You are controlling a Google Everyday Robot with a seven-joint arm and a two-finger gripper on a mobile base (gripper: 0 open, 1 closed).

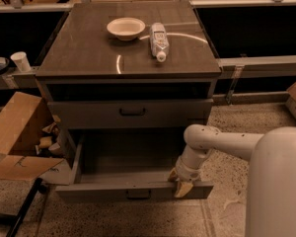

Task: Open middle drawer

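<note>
Pulled-out middle drawer below desk top. The gripper is at right end of front panel, jaws partly open over its top edge. Bowl, bottle above.

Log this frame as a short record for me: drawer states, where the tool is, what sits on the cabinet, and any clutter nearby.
middle drawer: pulled well out, front panel facing the camera
tool: at the top edge of the middle drawer's front panel, right of its handle
upper drawer: shut
cabinet top: holds a white bowl and a bottle lying on its side, apart from each other
floor, left of cabinet: open cardboard box
left ledge: white cup, upright
task status: drawer appears open
</note>
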